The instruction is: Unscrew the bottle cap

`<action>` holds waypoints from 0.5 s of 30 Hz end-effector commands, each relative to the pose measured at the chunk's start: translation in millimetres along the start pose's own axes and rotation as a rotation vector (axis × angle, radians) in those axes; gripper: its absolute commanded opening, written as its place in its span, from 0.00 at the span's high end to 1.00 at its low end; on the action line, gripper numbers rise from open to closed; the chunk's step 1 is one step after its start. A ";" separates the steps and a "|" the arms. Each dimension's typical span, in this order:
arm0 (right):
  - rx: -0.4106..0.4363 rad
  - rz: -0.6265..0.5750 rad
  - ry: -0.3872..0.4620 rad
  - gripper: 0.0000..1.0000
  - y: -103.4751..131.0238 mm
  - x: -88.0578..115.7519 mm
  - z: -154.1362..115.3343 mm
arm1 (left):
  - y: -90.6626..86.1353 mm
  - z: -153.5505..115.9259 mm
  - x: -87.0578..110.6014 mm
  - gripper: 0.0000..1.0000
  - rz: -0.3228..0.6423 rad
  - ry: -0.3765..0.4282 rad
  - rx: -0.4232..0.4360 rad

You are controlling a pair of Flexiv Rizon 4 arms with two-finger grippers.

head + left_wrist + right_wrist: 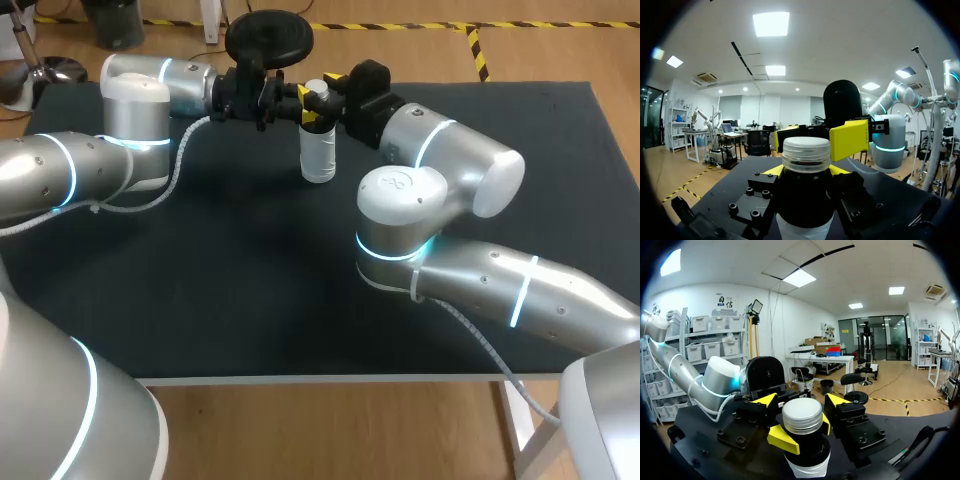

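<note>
Grip stage looked nearly done — left pincer (805, 171) clamped the bottle (318, 155) at the surface's (200, 300) twelve o'clock, right pincer (804, 432) closing on its cap (801, 415); next likely called for twisting the cap loose.

bottle (805, 225) btm cut off, neck hidden — head view

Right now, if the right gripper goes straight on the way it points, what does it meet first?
The right gripper meets the bottle cap at once: it is closing on it. Beyond the cap, probably the left gripper; depth is unclear.
</note>
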State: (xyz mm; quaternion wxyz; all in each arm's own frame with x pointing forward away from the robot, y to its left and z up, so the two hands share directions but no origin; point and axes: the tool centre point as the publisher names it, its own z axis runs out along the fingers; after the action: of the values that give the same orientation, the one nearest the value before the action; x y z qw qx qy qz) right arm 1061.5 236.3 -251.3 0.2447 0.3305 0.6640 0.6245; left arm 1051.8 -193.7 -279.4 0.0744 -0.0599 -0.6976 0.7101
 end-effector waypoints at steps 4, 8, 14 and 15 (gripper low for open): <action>-0.011 0.008 0.008 0.85 -1.1 -3.1 -0.9 | -1.0 0.2 0.7 1.00 0.000 -0.002 -0.002; -0.015 0.014 0.011 1.00 -1.6 -3.5 -0.9 | -1.0 0.2 0.7 1.00 0.000 -0.002 -0.002; -0.004 0.022 0.057 1.00 -3.8 -4.5 -0.5 | -1.0 0.2 0.7 1.00 0.000 -0.002 -0.002; -0.005 0.023 0.069 1.00 -4.2 -4.4 -0.1 | -1.0 0.2 0.7 1.00 0.000 -0.002 -0.002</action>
State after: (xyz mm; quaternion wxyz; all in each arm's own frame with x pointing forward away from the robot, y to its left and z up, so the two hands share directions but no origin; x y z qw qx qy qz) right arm 1060.8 238.3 -252.9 0.2261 0.3260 0.6630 0.6348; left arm 1051.5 -193.1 -280.5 0.0744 -0.0598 -0.6985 0.7093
